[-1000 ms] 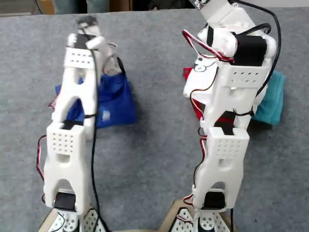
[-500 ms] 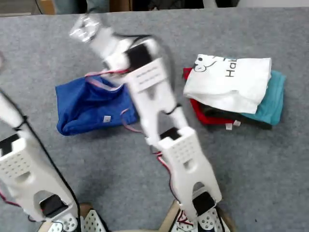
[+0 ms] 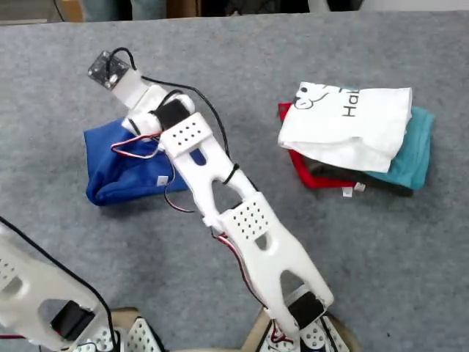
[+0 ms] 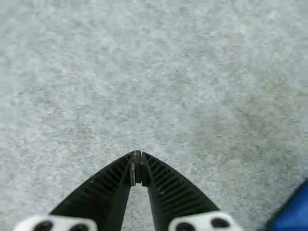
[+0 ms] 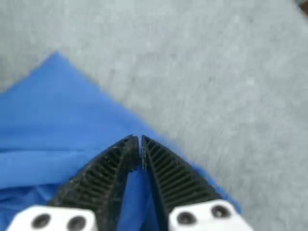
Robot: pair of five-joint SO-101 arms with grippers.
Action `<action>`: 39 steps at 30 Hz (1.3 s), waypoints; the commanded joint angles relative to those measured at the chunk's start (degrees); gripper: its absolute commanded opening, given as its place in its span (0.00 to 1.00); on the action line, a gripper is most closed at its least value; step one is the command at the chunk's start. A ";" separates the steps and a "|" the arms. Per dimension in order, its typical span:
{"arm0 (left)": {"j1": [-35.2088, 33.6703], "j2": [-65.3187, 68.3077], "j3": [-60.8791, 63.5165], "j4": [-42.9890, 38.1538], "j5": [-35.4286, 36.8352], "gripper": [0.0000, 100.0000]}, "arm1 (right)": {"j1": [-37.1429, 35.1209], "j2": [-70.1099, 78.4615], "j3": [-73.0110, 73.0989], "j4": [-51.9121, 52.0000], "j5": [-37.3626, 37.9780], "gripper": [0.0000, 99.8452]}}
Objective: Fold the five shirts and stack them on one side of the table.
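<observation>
Blue shirt [image 3: 121, 169] lies loosely folded left of centre on the counter [image 3: 242, 59], well apart from the 4-shirt stack [image 3: 352, 125] at right. Right end effector [image 5: 139, 140], pinched narrow and empty over the shirt's edge, might snag only 1 layer and undo the fold. The left end effector [image 4: 138, 155] is equally narrow over bare counter.

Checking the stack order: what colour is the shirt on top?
The top shirt is white with dark print, clearest in the high view.

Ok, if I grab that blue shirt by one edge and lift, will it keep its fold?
Probably not: the blue shirt is soft cloth, loosely folded with rumpled edges, so it would likely droop and open. It looks light, so the right pincer should lift it easily. Pushed, it would probably bunch on the fuzzy grey table rather than slide.
</observation>
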 commanded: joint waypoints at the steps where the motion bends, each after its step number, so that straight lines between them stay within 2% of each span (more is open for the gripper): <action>1: -0.66 -3.34 -0.57 0.35 -0.44 0.03 | -0.44 -1.54 -2.42 7.56 -0.44 0.02; 8: -0.40 -2.81 -0.31 0.35 -0.44 0.03 | -0.53 -1.89 -10.07 26.37 -0.26 0.02; 11: -0.48 -2.81 -0.31 0.35 -0.44 0.03 | -0.70 -2.07 -12.18 34.29 2.46 0.02; 13: -0.66 -2.99 -0.31 0.35 -0.44 0.03 | 0.70 -2.95 -10.15 34.37 2.64 0.02; 16: -0.66 -2.81 -0.31 0.35 -0.53 0.03 | 2.02 -9.27 0.66 34.29 3.08 0.01; 20: -0.40 -2.73 -0.22 0.26 -0.53 0.03 | 1.85 -23.34 23.96 33.93 3.69 0.01; 25: 2.51 -2.64 -0.22 0.26 -0.53 0.03 | 7.47 -35.65 47.52 33.41 12.48 0.01; 28: 6.90 -2.64 -0.22 0.18 -0.53 0.03 | 10.02 -40.31 52.26 32.35 16.62 0.01; 32: 17.01 -0.53 -0.84 -0.26 -0.53 0.03 | 9.41 -45.49 45.93 32.18 16.70 0.01; 34: 22.64 2.11 -1.19 -3.87 -0.44 0.03 | 7.21 -45.32 41.89 30.24 13.27 0.01; 39: 33.80 11.87 -1.71 -12.48 0.09 0.03 | 1.14 -36.97 38.99 20.84 -0.79 0.01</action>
